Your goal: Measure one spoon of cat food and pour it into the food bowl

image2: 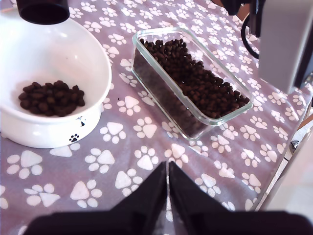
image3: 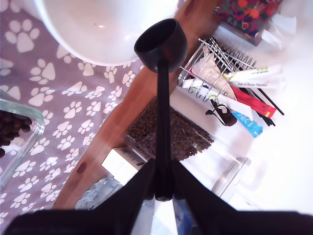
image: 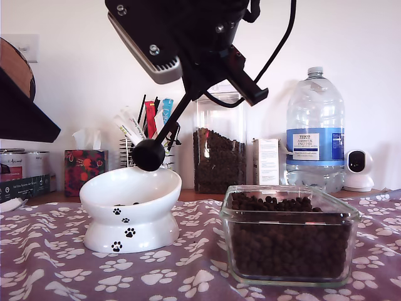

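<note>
cat food (image2: pixel 51 98) lies in a small dark heap on the floor of the food bowl (image: pixel 109 197), and far more of it fills the clear square glass container (image: pixel 289 235) just beside the bowl toward the exterior view's right. both stand on a purple cloth (image: pixel 188 273) printed with white paw marks. behind them, along the wall, a tall water bottle (image: pixel 314 135) rises at the exterior view's right, next to a small white box (image: pixel 266 162) and a tall clear canister (image: pixel 219 147) part full of kibble. a wire rack (image3: pixel 208 68) of red, blue and white sticks and a tissue box (image: pixel 85 169) sit further toward the exterior view's left.

my second gripper (image3: pixel 163 188) hangs high above the scene, its fingers (image3: pixel 139 188) pinching the end of the long handle of the spoon (image3: pixel 161 46). the handle slants down so the small round cup hovers over the back rim of the bowl, tipped on its side; whether any pellets remain in it cannot be told.

my first gripper (image2: pixel 168 188) hovers over the cloth in front of the bowl and the glass container, its fingers (image2: pixel 146 196) pressed together on nothing.
</note>
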`<state>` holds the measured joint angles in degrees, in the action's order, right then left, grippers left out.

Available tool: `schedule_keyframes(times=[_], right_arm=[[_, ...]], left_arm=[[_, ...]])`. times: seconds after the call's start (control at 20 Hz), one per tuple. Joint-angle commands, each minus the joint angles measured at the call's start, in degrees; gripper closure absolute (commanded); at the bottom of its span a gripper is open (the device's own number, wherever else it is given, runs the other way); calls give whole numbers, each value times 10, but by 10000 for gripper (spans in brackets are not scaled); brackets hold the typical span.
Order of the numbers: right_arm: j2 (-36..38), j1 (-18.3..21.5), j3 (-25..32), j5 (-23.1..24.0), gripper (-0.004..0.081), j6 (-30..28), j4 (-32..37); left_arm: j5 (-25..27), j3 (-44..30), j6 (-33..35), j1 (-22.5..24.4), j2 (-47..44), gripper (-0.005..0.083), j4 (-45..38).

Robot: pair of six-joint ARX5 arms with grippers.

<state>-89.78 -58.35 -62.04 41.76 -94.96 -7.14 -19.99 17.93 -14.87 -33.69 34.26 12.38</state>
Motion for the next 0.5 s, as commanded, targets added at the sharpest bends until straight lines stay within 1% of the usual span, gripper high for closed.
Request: schedule_keyframes(times=[0.0, 0.1, 0.2, 0.35, 0.45], right_arm=[[0, -5, -7, 11, 782, 68, 4], [0, -5, -7, 14, 782, 165, 0], [3, -5, -7, 10, 782, 288, -17], [21, -2, -7, -16, 782, 489, -89], [47, 12, -7, -47, 782, 638, -139]], left_arm=[[7, -1, 2, 0, 1, 793, -9], [14, -1, 3, 0, 1, 793, -9], [19, -1, 10, 0, 2, 793, -9], [31, -1, 14, 0, 2, 793, -9], [31, -1, 16, 0, 2, 793, -12]])
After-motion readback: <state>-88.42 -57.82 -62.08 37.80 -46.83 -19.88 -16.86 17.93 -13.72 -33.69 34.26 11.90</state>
